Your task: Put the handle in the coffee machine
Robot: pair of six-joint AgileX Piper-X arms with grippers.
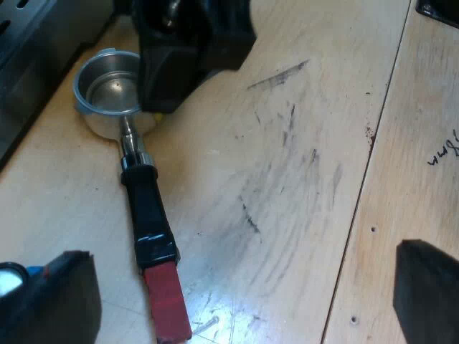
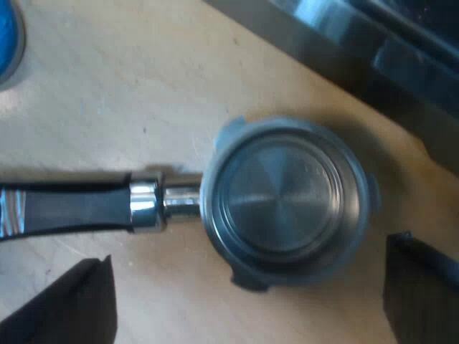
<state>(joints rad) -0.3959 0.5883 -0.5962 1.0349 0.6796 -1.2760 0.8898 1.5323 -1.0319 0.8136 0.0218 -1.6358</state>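
Up close, my right gripper (image 2: 247, 287) has its two black fingers (image 2: 64, 304) spread wide and grasps nothing. The one metal holder (image 2: 287, 201) lies loose on the pale wooden table (image 2: 107, 93). Its empty basket sits just beyond the gap between the fingers, and neither finger touches it. Its dark handle (image 2: 72, 208) runs off sideways. A single blue thing (image 2: 7, 43) beyond the handle is too cut off to name. Past the basket stands the one espresso machine (image 2: 344, 43), near it but apart.

Likewise my left gripper (image 1: 240, 287) has its two fingers (image 1: 50, 301) wide apart and empty over the table. The handle's red end (image 1: 166, 301) lies just beside one finger. Farther off, the right gripper hangs over the basket, close by the machine
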